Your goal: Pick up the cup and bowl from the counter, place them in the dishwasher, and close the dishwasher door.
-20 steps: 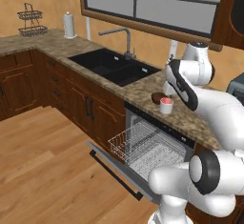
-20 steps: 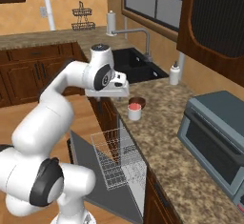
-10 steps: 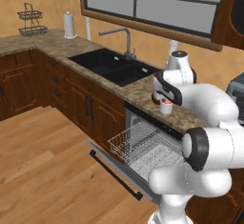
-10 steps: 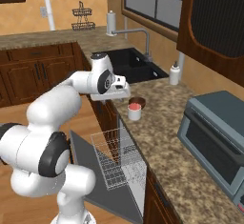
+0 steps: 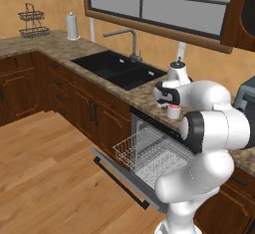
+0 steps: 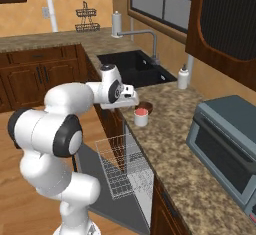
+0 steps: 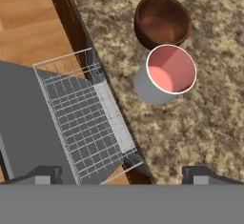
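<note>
The white cup (image 7: 169, 73) with a pink-red inside stands upright on the granite counter (image 7: 205, 123), touching the dark brown bowl (image 7: 162, 20) just beyond it. My gripper (image 7: 124, 175) is open and holds nothing. It hovers above the counter's front edge, short of the cup, with its fingertips (image 7: 45, 173) wide apart. From the right base, the gripper (image 6: 129, 96) hangs left of the cup (image 6: 141, 116) and bowl (image 6: 145, 106). In the left base view the hand (image 5: 167, 94) is just above the cup (image 5: 173, 111). The dishwasher door (image 5: 124, 178) lies open, with the white wire rack (image 5: 144, 151) pulled out.
A black sink (image 6: 132, 64) with a faucet (image 5: 130, 41) lies further along the counter. A white soap dispenser (image 6: 183, 76) stands behind the bowl. The blue-grey toaster oven (image 6: 225, 139) sits on the counter's other end. Wall cabinets (image 5: 159, 4) hang overhead.
The hand has swung down and towards the counter's front edge, ending short of the cup. The cup and bowl have not moved.
</note>
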{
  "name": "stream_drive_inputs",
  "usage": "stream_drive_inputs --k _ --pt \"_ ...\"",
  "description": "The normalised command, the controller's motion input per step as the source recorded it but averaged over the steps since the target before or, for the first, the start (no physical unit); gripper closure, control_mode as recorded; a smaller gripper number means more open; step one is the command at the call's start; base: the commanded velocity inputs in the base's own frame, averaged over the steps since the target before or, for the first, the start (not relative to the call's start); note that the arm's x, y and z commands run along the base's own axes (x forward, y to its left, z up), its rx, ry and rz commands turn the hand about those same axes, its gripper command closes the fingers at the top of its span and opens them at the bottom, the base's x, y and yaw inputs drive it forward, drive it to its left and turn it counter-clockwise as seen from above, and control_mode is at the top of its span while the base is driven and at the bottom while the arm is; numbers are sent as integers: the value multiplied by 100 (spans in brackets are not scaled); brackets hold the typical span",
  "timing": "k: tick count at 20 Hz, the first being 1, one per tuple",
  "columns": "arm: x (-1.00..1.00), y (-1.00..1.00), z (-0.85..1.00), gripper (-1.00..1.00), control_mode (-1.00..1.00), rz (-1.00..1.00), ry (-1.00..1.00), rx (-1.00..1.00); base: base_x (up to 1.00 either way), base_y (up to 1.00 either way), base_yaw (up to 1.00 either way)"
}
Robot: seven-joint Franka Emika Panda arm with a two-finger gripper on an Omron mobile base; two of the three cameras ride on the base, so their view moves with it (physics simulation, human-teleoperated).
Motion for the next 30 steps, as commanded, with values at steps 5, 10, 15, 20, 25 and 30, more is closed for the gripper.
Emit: stream_drive_inputs --k 5,10,15,20,25,30 --pt "32 -8 -29 -100 -100 0 0 -1 0 0 0" --pt "16 -16 -16 -100 -100 0 0 0 0 0 0" --pt "19 -13 -20 -100 -100 0 0 0 0 0 0" --pt "19 -10 -20 -100 -100 0 0 0 0 0 0" --pt "35 0 -2 -100 -100 0 0 0 0 0 0" --pt "33 -5 -3 -100 -100 0 0 0 0 0 0"
